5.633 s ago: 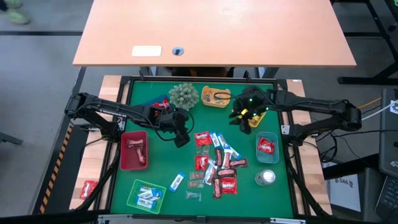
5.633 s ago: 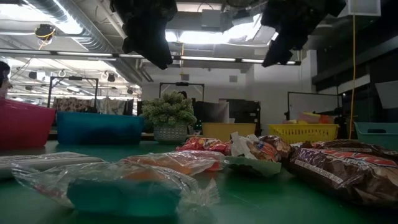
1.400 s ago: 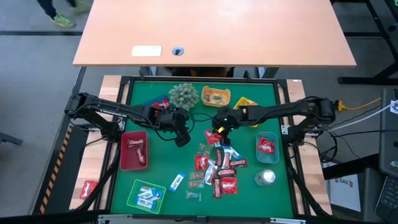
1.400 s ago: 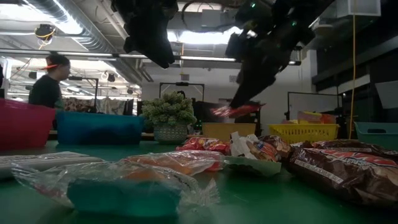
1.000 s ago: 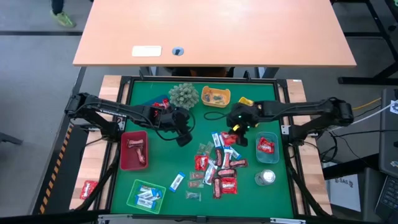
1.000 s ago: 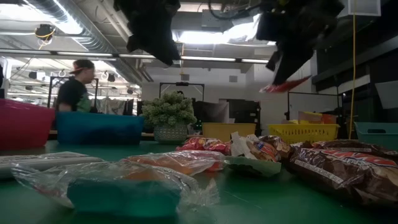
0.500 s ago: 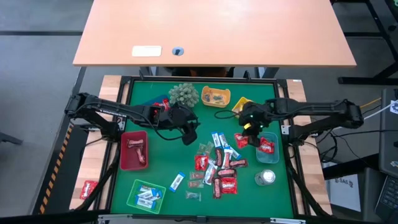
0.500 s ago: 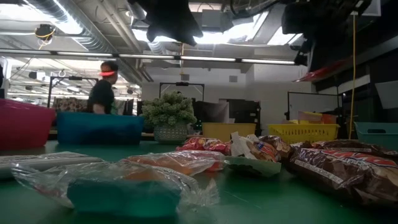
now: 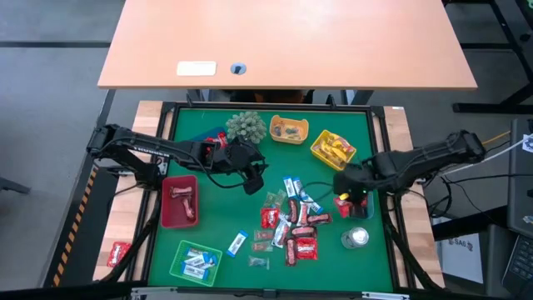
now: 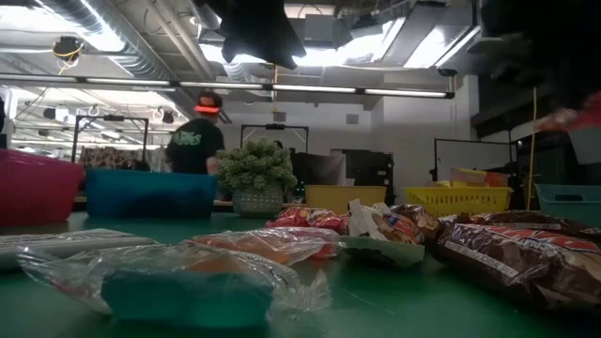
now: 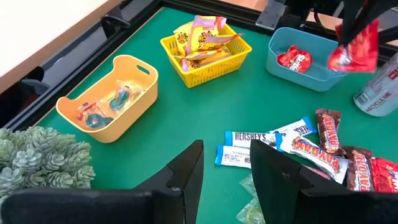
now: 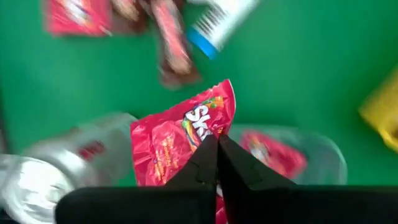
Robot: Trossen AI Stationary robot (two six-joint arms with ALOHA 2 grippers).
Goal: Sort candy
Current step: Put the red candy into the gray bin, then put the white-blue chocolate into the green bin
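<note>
The candy lies in a loose pile point(image 9: 291, 221) on the green mat, with red, brown and blue-white packets. My right gripper point(image 9: 348, 197) is shut on a red packet point(image 12: 177, 140) and hangs over the blue tray point(image 11: 311, 59), where another red packet point(image 11: 293, 59) lies. My left gripper point(image 11: 227, 168) hovers open above the mat, left of the pile's far end and near the plant ball point(image 9: 246, 127). Nothing is between its fingers. My right gripper pinches the red packet by its edge point(image 12: 205, 127) between the two fingertips. The fingers come from above, pointing down. The packet point(image 11: 354, 48) hangs below them, lifted clear above the blue tray.
A red tray point(image 9: 179, 200) and a green tray point(image 9: 196, 262) sit at the left. An orange tub point(image 9: 289, 129) and a yellow basket point(image 9: 333, 148) sit at the far side. A silvery bottle point(image 9: 356, 237) lies near the blue tray. A person walks in the room behind point(image 10: 197, 131).
My right gripper has picked up the red packet from the pile's far end and carried it toward the table's right and near edges, and now has it over the blue tray. My left gripper has shifted a little toward the right. The person in the background has walked across.
</note>
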